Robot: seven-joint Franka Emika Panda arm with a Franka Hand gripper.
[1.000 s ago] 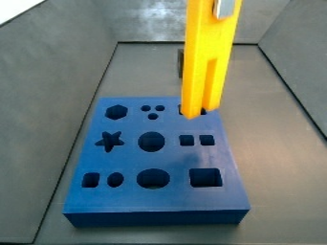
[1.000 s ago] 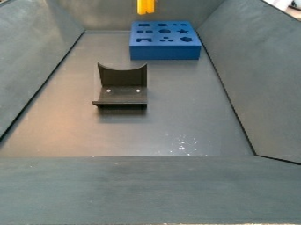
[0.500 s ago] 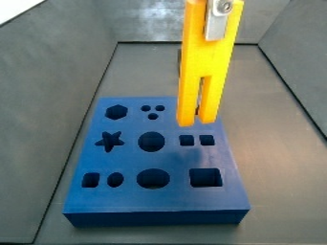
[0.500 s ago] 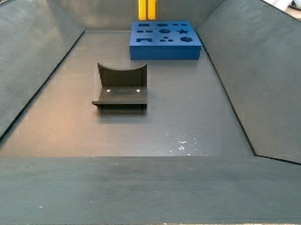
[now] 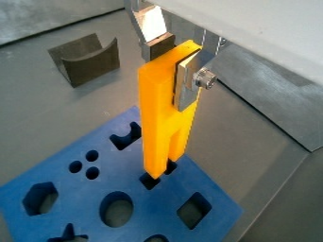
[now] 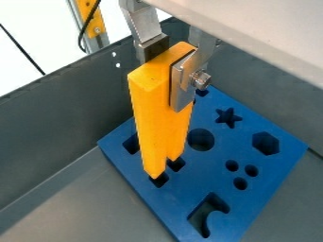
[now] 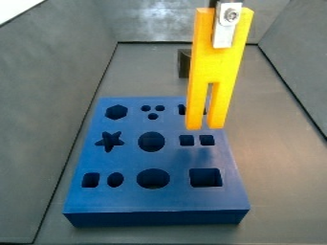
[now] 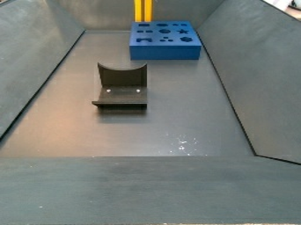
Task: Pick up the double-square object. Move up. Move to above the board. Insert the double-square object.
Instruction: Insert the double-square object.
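Gripper (image 5: 177, 59) clamped on top end of double-square object (image 5: 164, 113), silver fingers (image 5: 153, 26) pressed flat on its faces. Bar upright, hanging over board (image 7: 128, 196). Pick done, lift done, carry to board done. In a side view 2 prongs hover just above pair of square holes (image 7: 197, 140), not in. In both wrist views prong tips sit right at that pair; contact hard to judge. Left: descent and seating. Fixture (image 8: 121, 86) well apart, no obstacle.
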